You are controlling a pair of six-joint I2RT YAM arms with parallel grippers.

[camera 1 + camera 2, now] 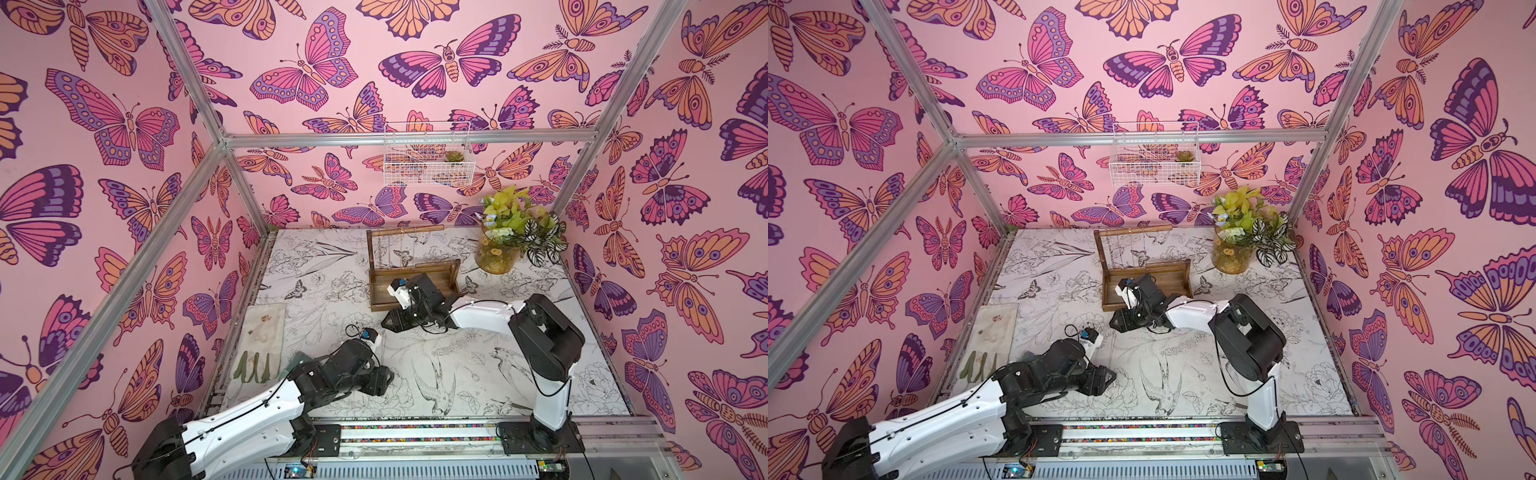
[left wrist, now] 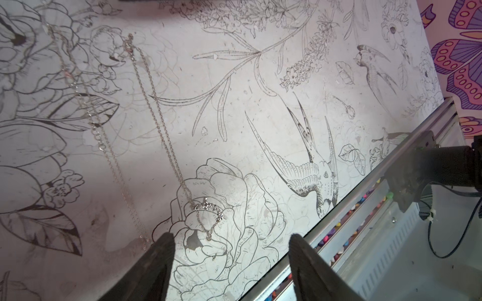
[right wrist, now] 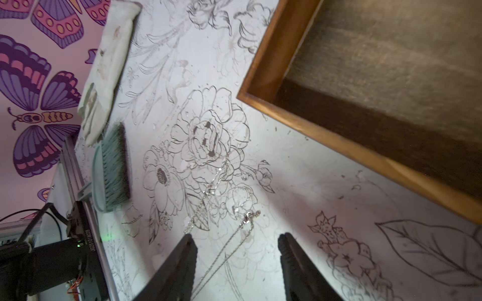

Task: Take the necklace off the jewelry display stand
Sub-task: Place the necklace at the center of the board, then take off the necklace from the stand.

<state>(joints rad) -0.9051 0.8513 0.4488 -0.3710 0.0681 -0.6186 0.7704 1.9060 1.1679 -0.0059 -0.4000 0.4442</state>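
Closest to the lens in both top views, an aluminium rail (image 1: 415, 436) is seen along the front edge, with a strip of coloured beads set into it and both arm bases mounted on it. Beyond it, the table (image 1: 332, 266) is covered by a white sheet printed with black line drawings of flowers, birds and butterflies; the sheet is scuffed and speckled.

The necklace (image 2: 167, 147) is laid flat on this sheet, off the jewelry display stand (image 1: 374, 291), with its sparkling pendant (image 2: 208, 207) just ahead of the left gripper (image 2: 232, 245). That gripper's fingers are spread wide and nothing is held between them. A second chain (image 2: 97, 133) is laid beside the first, a little apart from it.

The right gripper (image 3: 234, 242) is held low near the stand's front corner, its fingers parted. A fine chain lies loose on the sheet in the gap between them, and no grip on it is seen.

The stand is placed toward the rear middle of the table, and thin strands can be made out hanging from its tall crossbar (image 1: 405, 232).

A pale cloth (image 1: 262, 332) is spread along the left edge, with a green brush (image 3: 114, 166) near it. At the rear right corner a vase of plants (image 1: 498, 253) is set. The walls are papered pink with large butterflies, a metal frame is run along the corners, and a white wire basket (image 1: 428, 166) is hung on the back wall.
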